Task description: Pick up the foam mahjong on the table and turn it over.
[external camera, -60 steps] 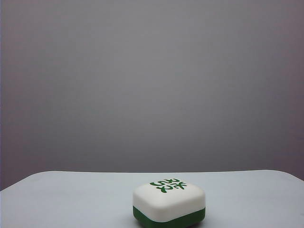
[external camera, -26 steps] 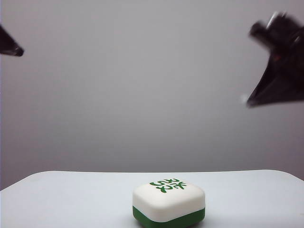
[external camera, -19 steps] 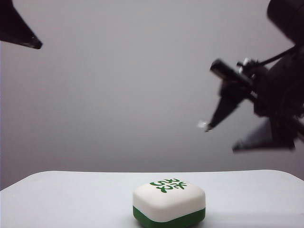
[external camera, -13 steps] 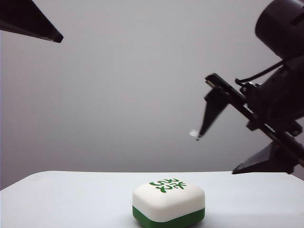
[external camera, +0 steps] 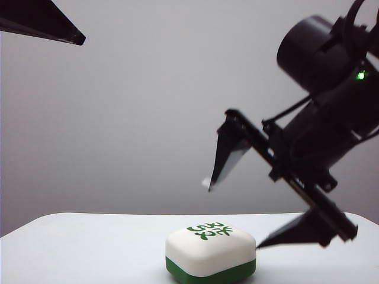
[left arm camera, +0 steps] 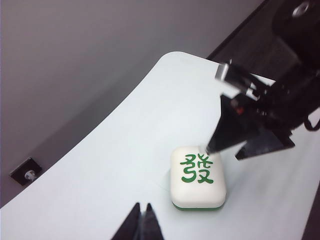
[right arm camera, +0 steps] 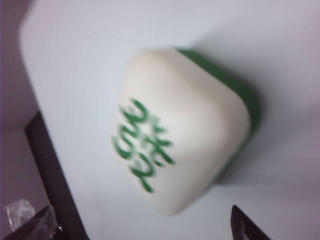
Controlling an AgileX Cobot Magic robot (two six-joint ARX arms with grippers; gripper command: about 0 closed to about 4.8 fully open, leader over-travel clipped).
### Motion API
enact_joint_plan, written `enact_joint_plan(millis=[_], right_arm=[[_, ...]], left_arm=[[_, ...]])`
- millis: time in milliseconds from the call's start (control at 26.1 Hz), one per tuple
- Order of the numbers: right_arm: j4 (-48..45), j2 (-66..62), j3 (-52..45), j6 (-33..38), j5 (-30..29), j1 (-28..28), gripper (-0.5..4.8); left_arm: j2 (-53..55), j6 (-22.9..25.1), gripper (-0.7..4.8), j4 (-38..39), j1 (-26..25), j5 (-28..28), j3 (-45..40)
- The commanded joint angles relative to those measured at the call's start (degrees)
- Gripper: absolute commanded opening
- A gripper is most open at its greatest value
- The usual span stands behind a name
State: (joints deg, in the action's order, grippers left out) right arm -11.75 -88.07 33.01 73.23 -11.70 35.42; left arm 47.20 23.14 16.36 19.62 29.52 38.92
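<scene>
The foam mahjong [external camera: 210,254] lies flat on the white table [external camera: 89,248] near its front edge, white face with green marks up and the green half underneath. My right gripper [external camera: 233,215] hangs open just above and to the right of it, one finger over the tile and the other low beside its right edge, not touching. In the right wrist view the mahjong [right arm camera: 180,130] sits ahead of the wide-apart fingertips [right arm camera: 245,225]. My left gripper [external camera: 80,40] is high at the upper left. Its tips [left arm camera: 141,206] are shut and empty, well short of the mahjong [left arm camera: 196,177].
A plain grey wall stands behind the table. The table's rounded edge [left arm camera: 165,57] drops to a dark floor [right arm camera: 50,165]. A small black fitting [left arm camera: 25,171] sits on the wall. The right arm's bulky wrist [external camera: 323,118] fills the upper right.
The right gripper has swung down from the upper right toward the mahjong, rolled, and opened wide. The left gripper has crept in from the left and risen. The mahjong has not moved.
</scene>
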Motion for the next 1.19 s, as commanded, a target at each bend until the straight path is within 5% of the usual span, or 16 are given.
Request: enact_joint_plan(millis=[38, 613, 690, 920, 1111, 1188], right_arm=[[-2.45, -2.21, 0.11, 2.71, -2.67, 0.09, 4.79], [-8.81, -10.43, 0.96, 8.0, -2.78, 0.0, 4.68], [-8.9, -12.09, 2.34, 8.0, -3.06, 0.02, 4.17], [-9.14, -13.99, 4.37, 7.93, -3.5, 0.04, 1.22], [-9.16, -13.99, 4.42, 3.23, -2.91, -0.2, 1.01], [-8.94, -13.99, 4.42, -0.44, -3.37, -0.2, 0.48]], left_arm=[[-0.07, 0.44, -0.06, -0.55, -0.02, 0.46, 0.22], [0.44, 0.44, -0.06, -0.61, -0.02, 0.09, 0.22], [1.25, 0.44, -0.06, -0.72, -0.02, 0.11, 0.2], [3.19, 0.42, -0.06, -0.59, -0.02, 0.09, 0.2], [3.23, 0.42, -0.06, -0.61, -0.02, 0.07, 0.2], [3.23, 0.42, -0.06, -0.59, -0.02, 0.07, 0.2]])
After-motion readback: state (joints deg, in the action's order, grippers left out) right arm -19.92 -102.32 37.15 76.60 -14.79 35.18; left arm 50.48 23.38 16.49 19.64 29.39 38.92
